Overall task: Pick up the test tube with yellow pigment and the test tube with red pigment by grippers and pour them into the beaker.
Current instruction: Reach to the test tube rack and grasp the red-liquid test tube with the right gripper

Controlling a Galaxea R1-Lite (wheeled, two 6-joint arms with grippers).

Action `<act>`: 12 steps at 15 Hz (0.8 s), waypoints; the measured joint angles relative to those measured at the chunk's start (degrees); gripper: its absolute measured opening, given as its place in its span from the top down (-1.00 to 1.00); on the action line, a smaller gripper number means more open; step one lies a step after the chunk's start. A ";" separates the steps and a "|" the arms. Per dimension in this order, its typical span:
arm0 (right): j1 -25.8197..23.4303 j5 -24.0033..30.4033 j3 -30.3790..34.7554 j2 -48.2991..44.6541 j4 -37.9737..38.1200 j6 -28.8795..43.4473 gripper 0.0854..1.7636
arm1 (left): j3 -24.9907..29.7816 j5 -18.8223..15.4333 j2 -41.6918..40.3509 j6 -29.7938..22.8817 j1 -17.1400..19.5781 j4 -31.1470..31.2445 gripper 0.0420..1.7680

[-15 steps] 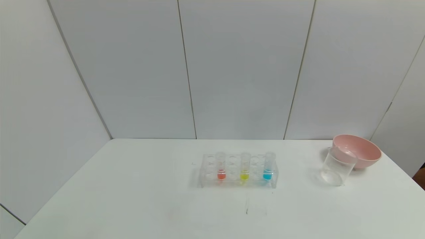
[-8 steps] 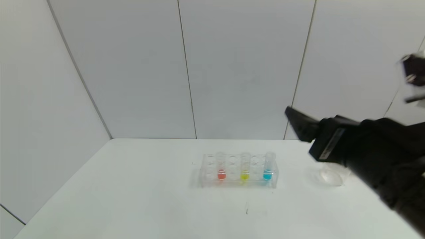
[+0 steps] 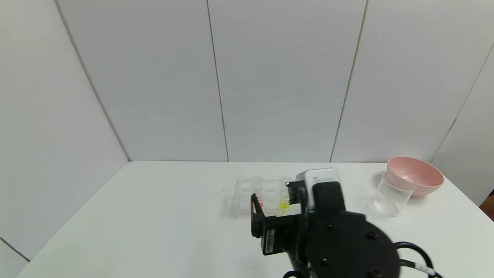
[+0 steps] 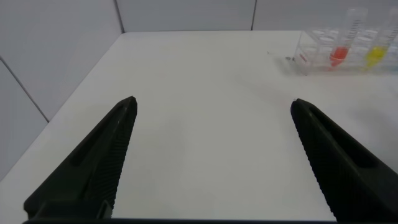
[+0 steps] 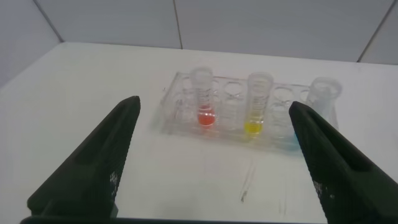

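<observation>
The test tube with red pigment (image 5: 203,102) and the test tube with yellow pigment (image 5: 257,106) stand upright in a clear rack (image 5: 233,127) at mid-table. My right gripper (image 5: 214,102) is open and empty, hovering just in front of the rack and facing both tubes. In the head view my right arm (image 3: 332,239) hides the rack's right part; the yellow tube (image 3: 284,200) shows and the red tube (image 3: 259,200) is partly hidden behind one finger (image 3: 254,210). The beaker (image 3: 391,193) stands empty at the right. My left gripper (image 4: 214,101) is open and empty over bare table to the rack's left.
A tube with blue liquid (image 5: 324,93) stands at the rack's right end, hidden in the head view. A pink bowl (image 3: 417,175) sits right behind the beaker. The rack (image 4: 339,50) shows far off in the left wrist view. Grey wall panels close the table's back and sides.
My right arm came in from the right, swept past the beaker and now sits low in front of the rack, covering the blue tube. Tubes, beaker and bowl have not moved.
</observation>
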 joint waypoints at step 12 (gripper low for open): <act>-5.63 0.90 -19.36 24.42 -2.08 0.51 -0.94 | 0.00 0.00 0.00 0.00 0.00 -0.02 -1.00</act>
